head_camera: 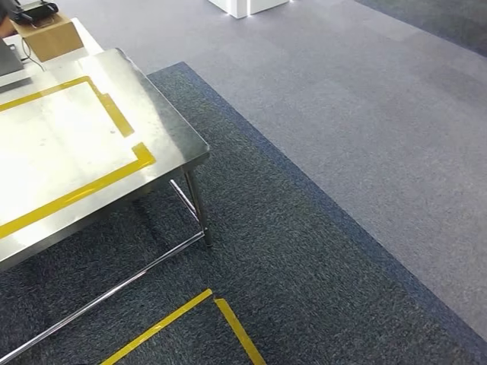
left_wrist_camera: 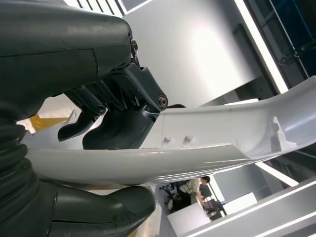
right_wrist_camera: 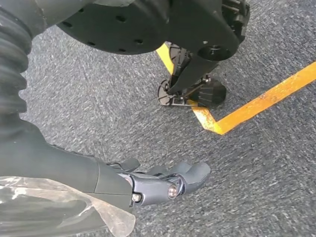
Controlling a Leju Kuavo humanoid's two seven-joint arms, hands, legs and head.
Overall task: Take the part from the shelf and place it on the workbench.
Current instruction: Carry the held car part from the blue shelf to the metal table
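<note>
Gripping a long, pale grey moulded plastic part (left_wrist_camera: 193,143), the left hand (left_wrist_camera: 111,123) is clamping it between its dark fingers and the thick thumb underneath, with most of the part's length reaching out beyond the grasp. The right hand (right_wrist_camera: 164,182) is hanging over the dark blue carpet floor (head_camera: 322,251), holding nothing, its fingers loosely apart.

In the head view, the stainless steel tabletop (head_camera: 167,129), marked with a yellow tape rectangle (head_camera: 115,114), is lying ahead and to the robot's left, so the part is probably not yet over it. Judging from this, the overhang is the main risk: the free end could be levering the part out of the grasp, or striking the tabletop's edge during the approach.

Beside the tabletop's leg, yellow floor tape (head_camera: 230,319) is marking a corner on the carpet. Beyond the tabletop's far corner a brown cardboard box (head_camera: 49,36) is sitting.
</note>
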